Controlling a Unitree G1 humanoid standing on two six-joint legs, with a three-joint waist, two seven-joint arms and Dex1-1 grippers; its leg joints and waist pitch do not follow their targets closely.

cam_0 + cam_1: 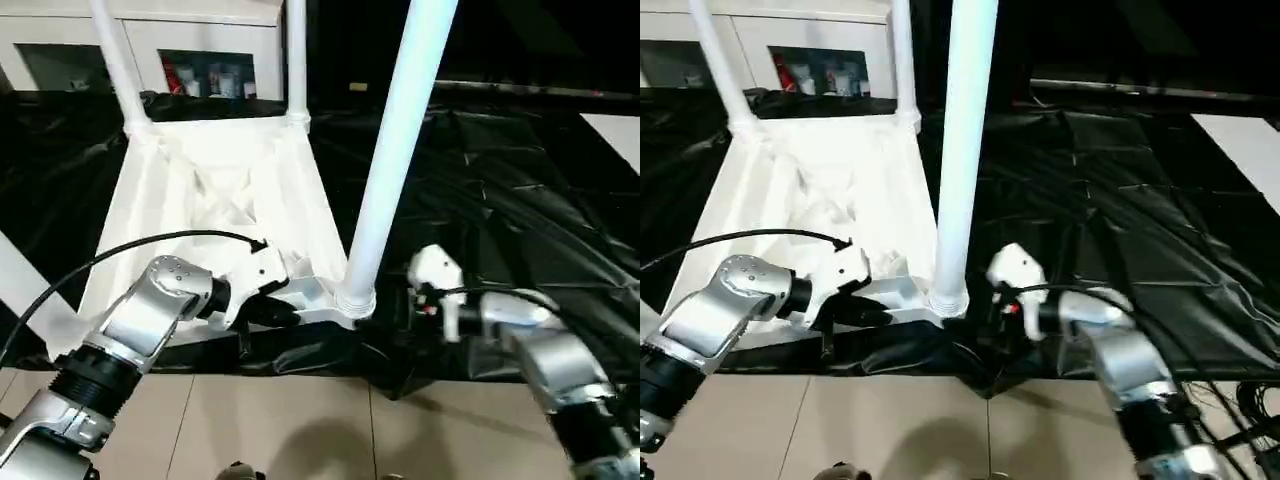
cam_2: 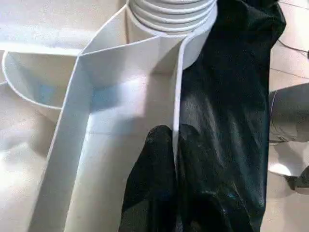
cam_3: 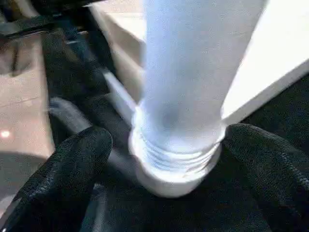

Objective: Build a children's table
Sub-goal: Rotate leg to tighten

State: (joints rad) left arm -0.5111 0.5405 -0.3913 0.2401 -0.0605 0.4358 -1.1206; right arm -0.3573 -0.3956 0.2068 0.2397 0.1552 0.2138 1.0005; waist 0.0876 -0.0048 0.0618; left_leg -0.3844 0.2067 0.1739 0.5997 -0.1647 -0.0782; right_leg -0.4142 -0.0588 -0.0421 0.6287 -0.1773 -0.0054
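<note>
3 legs (image 1: 400, 150) cut off (top edge), cabinet (image 1: 200, 40) cropped

I am looking down over my two silver forearms at an upturned white table top (image 1: 810, 190) lying on black plastic sheeting (image 1: 1120, 200). Four white tube legs are standing up from its corner sockets: two far legs (image 1: 720, 70) and two near legs (image 1: 965, 140), the right one thick and close to me. My left gripper (image 1: 855, 300) is reaching in from the left, resting at the top's near edge beside that near leg. My right gripper (image 1: 1008, 290) is sitting just to the right of the leg's base. Beige floor tiles (image 1: 890, 420) are showing below. A white glass-door cabinet (image 1: 820, 60) is standing behind.
</note>
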